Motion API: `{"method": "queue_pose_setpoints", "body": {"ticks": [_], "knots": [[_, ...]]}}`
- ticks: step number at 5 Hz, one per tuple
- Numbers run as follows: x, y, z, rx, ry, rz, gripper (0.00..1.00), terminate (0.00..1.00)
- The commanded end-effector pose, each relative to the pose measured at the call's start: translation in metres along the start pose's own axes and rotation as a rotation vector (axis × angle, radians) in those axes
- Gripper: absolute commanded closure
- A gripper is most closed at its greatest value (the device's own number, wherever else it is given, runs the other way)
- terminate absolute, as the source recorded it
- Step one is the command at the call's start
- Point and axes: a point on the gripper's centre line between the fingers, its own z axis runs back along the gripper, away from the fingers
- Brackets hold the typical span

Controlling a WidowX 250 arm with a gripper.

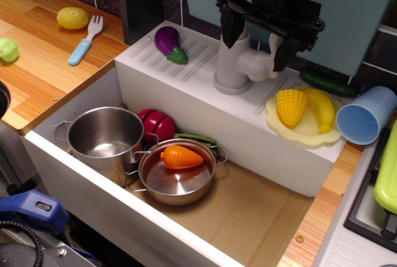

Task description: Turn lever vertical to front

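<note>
Hanging over the toy tap (233, 62), the black jaws (255, 46) stand spread apart, one finger (230, 28) in front of the tap's column, the other (284, 53) to the right, w/ nothing gripped. Between them sits the lever (273, 46), a slim pale handle pointing up from the stubby side barrel (257, 67); the right finger is just beside it, can't tell if touching. Tap stands on the white ledge (198, 87) behind the sink (248, 217). On the ledge, left of the tap: purple eggplant (168, 43). To the right: pale yellow plate (305, 131) w/ corn (291, 106) & banana (321, 108), dark green cucumber (325, 82) behind it, blue cup (365, 115) on its side at the plate's edge. In the sink: tall steel pot (104, 135) at left, shallower steel pan (177, 172) touching it, orange carrot (180, 156) inside the pan, red round thing (157, 124) behind both, green pod (195, 137) near the back wall. On the wooden desk (43, 74) far left: yellow lemon (72, 18), blue-handled fork (85, 40) just beside it, a light green item (8, 49) at the frame edge. Lime-green piece (388, 171) at far right over the stove area.
</note>
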Motion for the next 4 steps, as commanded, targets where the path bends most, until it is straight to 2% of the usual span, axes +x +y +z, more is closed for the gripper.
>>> {"method": "queue_pose_setpoints", "body": {"ticks": [1, 4], "knots": [[0.000, 0.000, 0.000, 0.000, 0.000, 0.000, 0.00, 0.00], [0.038, -0.002, -0.012, 0.015, -0.095, -0.034, 0.00, 0.00]]}}
